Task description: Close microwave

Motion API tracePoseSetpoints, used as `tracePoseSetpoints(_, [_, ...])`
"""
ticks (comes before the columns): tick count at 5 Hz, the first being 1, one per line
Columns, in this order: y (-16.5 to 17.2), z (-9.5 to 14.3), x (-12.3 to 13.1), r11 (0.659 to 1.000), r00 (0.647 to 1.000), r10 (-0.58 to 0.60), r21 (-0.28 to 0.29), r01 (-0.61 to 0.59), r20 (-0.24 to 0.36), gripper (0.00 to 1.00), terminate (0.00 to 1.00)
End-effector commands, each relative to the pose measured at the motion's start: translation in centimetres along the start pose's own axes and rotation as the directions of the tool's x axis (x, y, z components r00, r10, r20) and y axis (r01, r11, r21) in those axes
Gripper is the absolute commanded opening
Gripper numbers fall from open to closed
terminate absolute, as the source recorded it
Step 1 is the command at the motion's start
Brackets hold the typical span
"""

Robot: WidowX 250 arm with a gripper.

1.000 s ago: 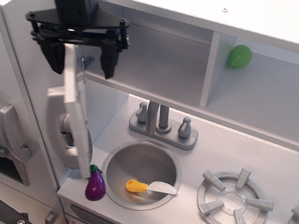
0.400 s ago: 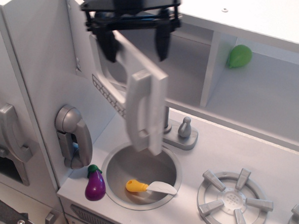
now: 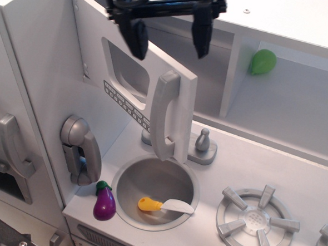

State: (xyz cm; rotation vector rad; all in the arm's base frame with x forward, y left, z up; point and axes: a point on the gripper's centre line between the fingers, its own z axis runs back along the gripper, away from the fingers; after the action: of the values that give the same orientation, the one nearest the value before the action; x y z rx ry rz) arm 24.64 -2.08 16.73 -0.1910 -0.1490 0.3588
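Note:
The pale grey microwave door (image 3: 132, 93) hangs from hinges at its left and stands partly open, its free edge swung out over the sink. It has a clear window (image 3: 125, 69), a row of small buttons (image 3: 126, 105) and a tall grey vertical handle (image 3: 164, 116). My black gripper (image 3: 169, 37) is at the top of the frame, open, its two fingers straddling the door's upper edge. One finger (image 3: 137, 38) is in front of the door, the other finger (image 3: 201, 36) behind its free edge. The microwave cavity is partly hidden behind the door.
A grey wall phone (image 3: 81, 149) hangs below the door. A faucet (image 3: 199, 144) stands behind the round sink (image 3: 128, 182), which holds a yellow-handled knife (image 3: 159, 205). A purple eggplant (image 3: 104, 202) sits by the sink. A burner (image 3: 252, 220) is at right, a green pear (image 3: 262, 61) on the shelf.
The door has swung from wide open, edge-on at the left, round toward the cabinet. My gripper has moved right with it, staying over the door's top edge.

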Motion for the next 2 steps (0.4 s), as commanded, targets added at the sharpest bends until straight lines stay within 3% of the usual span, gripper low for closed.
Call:
tracePoseSetpoints(1, [5.7, -1.1, -2.3, 0.986, 0.990, -0.115, 0.110, 0.123, -0.076, 1.00, 0.00])
tracePoseSetpoints(2, [7.4, -1.9, -0.4, 0.985, 0.996, -0.071, 0.155, 0.077, -0.046, 1.00, 0.00])
